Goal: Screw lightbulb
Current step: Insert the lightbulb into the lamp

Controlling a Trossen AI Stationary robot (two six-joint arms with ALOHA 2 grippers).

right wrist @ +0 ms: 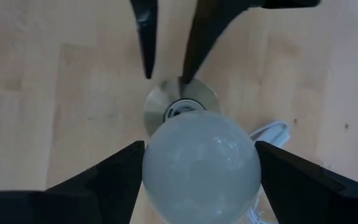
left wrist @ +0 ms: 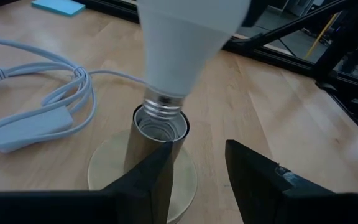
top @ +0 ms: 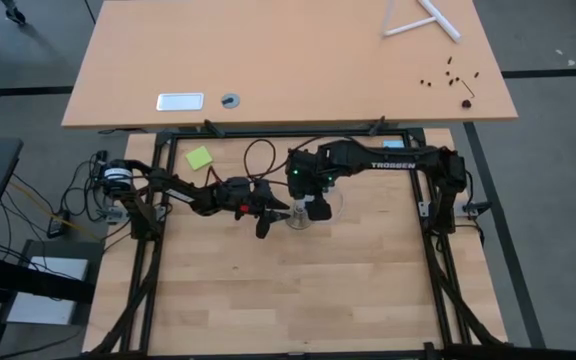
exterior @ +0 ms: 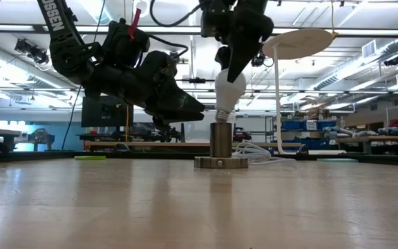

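Frosted bulb at socket mouth

Frosted white bulb (exterior: pixel 230 88) hangs tilted, its thread resting in the socket (exterior: pixel 220 141) mouth. Right gripper (right wrist: pixel 197 163) holds it across the globe; left gripper (left wrist: pixel 197 163) brackets the socket, half open. Judged light, slippery, fragile: grip the widest part, gently.

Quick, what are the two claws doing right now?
Left gripper: open beside the socket, holding nothing.
Right gripper: closed on the lightbulb, its screw end at the socket mouth.
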